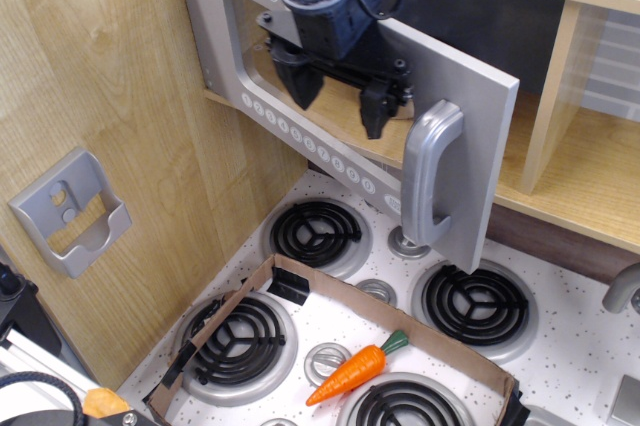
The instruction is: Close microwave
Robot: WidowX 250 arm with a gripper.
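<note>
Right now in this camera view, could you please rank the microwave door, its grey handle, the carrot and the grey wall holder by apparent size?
1. microwave door, by far the largest.
2. grey handle and grey wall holder: they look alike, so I will not rank them.
3. carrot, smallest; it lies nearer the camera, so this is apparent size only.

A toy orange carrot with a green top (358, 367) lies near the bottom middle, inside a flat brown cardboard tray (440, 341). Just left of the carrot is a small silver stove knob. The tray sits on a white speckled stove top (570, 346) with round black coil burners (478, 303). On the left, a grey plastic holder (70, 210) hangs on the light wooden wall (90, 76). A wooden shelf (580, 186) is at the right.
</note>
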